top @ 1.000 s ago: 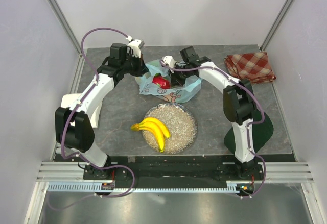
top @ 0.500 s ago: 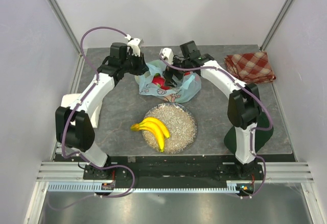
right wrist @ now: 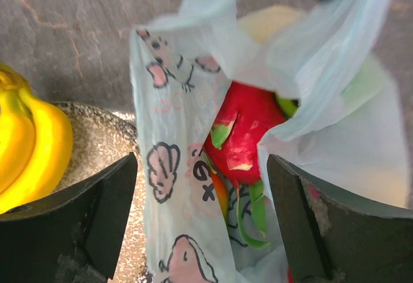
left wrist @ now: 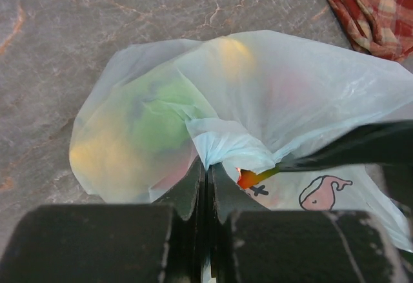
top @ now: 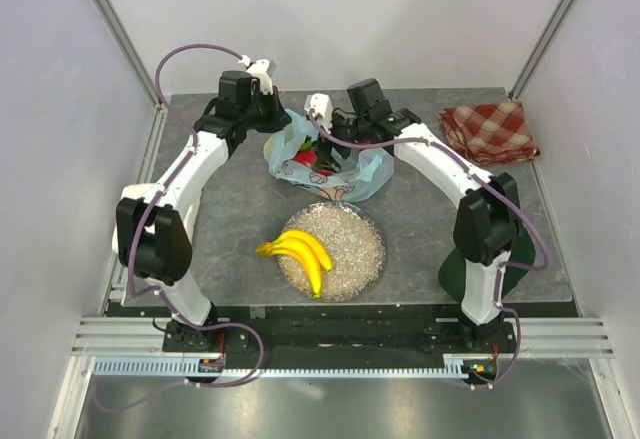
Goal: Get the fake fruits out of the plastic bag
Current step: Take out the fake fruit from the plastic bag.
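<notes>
The light blue plastic bag [top: 345,171] lies at the back middle of the table, printed with pink animals. My left gripper [left wrist: 208,170] is shut on a bunched fold of the plastic bag [left wrist: 226,144] at its left rim. My right gripper [right wrist: 203,186] hangs open over the bag mouth, its fingers either side of a pink-red dragon fruit [right wrist: 248,128] with green leaves. Green and yellow fruits [left wrist: 148,112] show dimly through the film. A yellow banana bunch [top: 298,250] lies on the speckled plate [top: 352,259].
A red checkered cloth [top: 490,129] is at the back right corner. A dark green pad [top: 525,251] lies beside the right arm's base. White walls and metal posts enclose the table.
My left gripper moved up and back, pulling the bag's rim. My right gripper opened wide and moved left above the bag mouth.
</notes>
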Robot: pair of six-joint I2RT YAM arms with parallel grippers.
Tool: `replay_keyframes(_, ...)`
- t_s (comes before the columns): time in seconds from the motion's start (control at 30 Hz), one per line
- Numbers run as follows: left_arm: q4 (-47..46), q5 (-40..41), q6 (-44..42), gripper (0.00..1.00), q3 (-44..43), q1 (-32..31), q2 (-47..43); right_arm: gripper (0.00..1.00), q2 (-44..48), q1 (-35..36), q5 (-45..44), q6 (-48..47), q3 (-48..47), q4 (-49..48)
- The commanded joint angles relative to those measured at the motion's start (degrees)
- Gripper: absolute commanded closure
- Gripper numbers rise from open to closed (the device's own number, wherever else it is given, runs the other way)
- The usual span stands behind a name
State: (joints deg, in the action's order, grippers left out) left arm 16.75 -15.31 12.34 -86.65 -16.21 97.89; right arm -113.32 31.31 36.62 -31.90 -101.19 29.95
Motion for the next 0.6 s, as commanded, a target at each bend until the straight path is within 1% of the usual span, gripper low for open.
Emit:
replay_keyframes(0.0, -1.46, 0.46, 4.98, 0.98, -2.99, -0.14, 0.82, 0.16, 5.48, 0.59, 3.36, 0.26, -0.50, -3.77)
replay_keyframes(0.07, -1.37, 0.81, 4.98, 0.98, -3.17, -0.14, 0.64, 0.22, 3.55, 0.86, 4.07, 0.26, -1.38, -3.33)
replay_keyframes(0.1, -1.46, 0.72, 4.98, 0.98, -3.17, -0.14, 0.38, 0.30, 2.58, 1.03, 4.33, 0.09, -2.95, -2.63)
replay_keyframes(0.17, -1.28, 1.24, 4.89, 0.98, -2.82, -0.14, 0.03, 0.39, -0.58, 1.47, 4.42, 0.17, -4.71, -2.36)
replay_keyframes(0.2, -1.28, 1.34, 4.98, 0.98, -2.82, -0.14, -0.24, 0.45, -1.46, 1.73, 4.34, 0.26, -6.46, -2.36)
replay_keyframes(0.3, -1.81, 1.69, 5.41, 0.98, -3.08, -0.14, -0.15, 0.58, -4.80, 2.26, 3.72, -0.27, -8.84, -2.27)
replay_keyframes(0.43, -1.99, 1.42, 5.33, 0.98, -4.14, -0.14, 0.11, 0.58, -7.96, 2.79, 2.14, -0.88, -9.73, -2.71)
replay_keyframes(0.57, -1.90, 1.60, 5.33, 0.98, -3.44, -0.14, -0.68, 0.59, -11.04, 2.97, -2.50, -0.18, -10.08, -4.64)
